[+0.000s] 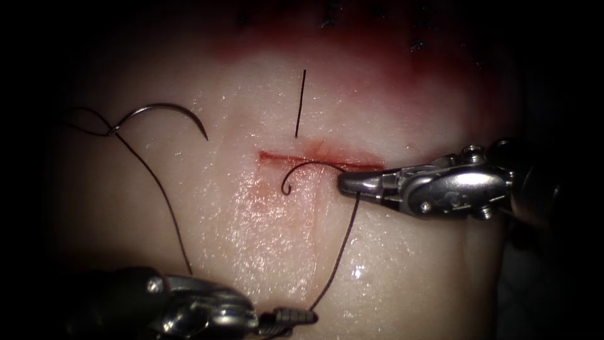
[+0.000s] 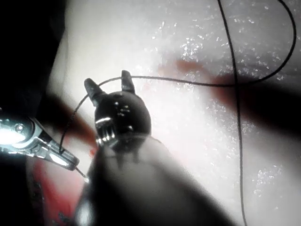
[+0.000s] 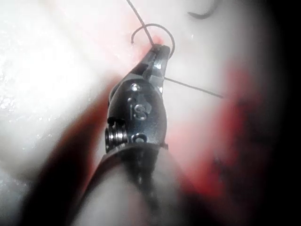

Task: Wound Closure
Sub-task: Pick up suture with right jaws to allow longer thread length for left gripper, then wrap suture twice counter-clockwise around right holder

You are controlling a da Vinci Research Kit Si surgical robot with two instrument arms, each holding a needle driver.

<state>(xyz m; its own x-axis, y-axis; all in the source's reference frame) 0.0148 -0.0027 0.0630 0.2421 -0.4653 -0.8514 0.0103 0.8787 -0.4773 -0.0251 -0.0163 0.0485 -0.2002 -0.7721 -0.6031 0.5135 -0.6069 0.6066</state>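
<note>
Endoscope view suggests knot tying: the right tool (image 1: 345, 182) is closed on the thread (image 1: 343, 242) beside the cut (image 1: 318, 158), the left tool (image 1: 308, 317) sits open at it at lower centre, and the needle (image 1: 167, 113) lies free upper left.

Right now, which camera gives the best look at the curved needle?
The endoscope view: the needle lies whole and free on the tissue, left of the cut, thread trailing from its end. The right wrist view catches just a dark curved piece; in the left wrist view I can't pick it out.
</note>
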